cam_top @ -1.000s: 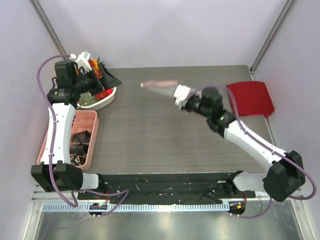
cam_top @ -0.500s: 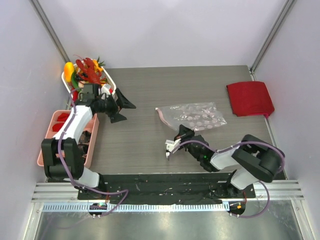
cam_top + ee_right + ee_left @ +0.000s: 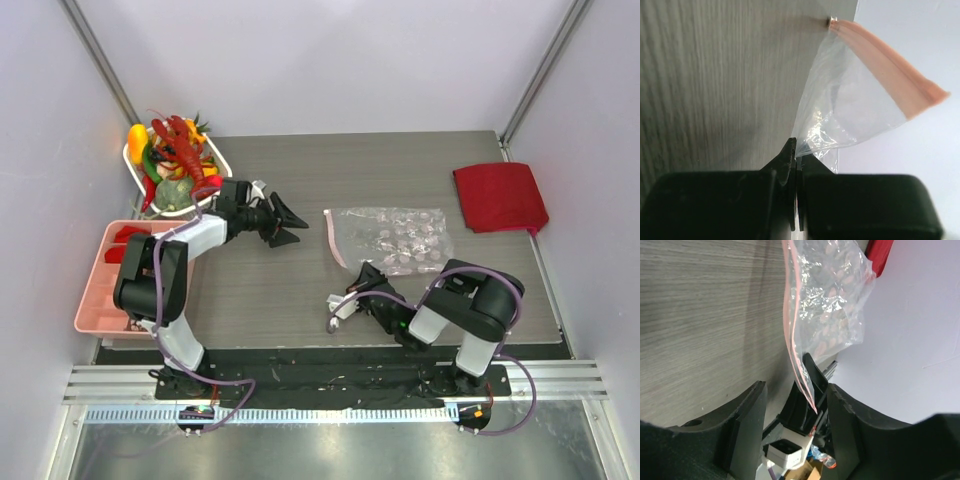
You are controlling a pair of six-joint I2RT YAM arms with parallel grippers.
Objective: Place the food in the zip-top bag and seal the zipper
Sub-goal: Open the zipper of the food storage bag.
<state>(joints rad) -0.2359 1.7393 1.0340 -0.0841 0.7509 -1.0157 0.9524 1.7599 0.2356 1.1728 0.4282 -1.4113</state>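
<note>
On the bench [image 3: 400,170], the zip-top bag [image 3: 395,235] lies slightly crumpled and serves as the reference for all positions below. Its zipper [image 3: 333,238], a pale pink strip, runs along the bag edge that faces the left arm's side. Whether the strip is pressed together or parted cannot be determined. The right hand [image 3: 795,150] sits at the bag's near corner on the zipper side. Its jaws are fully closed, and the right wrist view shows clear bag film pinched between them just below the pink strip. The left hand [image 3: 795,386] hovers beside the bag's zipper edge, clear of it, with its fingertips directed toward the bag. Its jaws stand partly apart and grip nothing. In the left wrist view the zipper strip and the right hand appear through the gap between the two fingers, farther off. The lobster [image 3: 188,150] rests in a white basket [image 3: 224,166], well apart from the bag, beyond the left hand and toward the far corner on the left arm's side. A yellow piece [image 3: 137,135] lies in the same basket. A pink compartment tray [image 3: 100,300] sits nearer than the basket, also well apart from the bag on that side. A red cloth [image 3: 500,197] lies just off the bag's opposite end, toward the far side.
</note>
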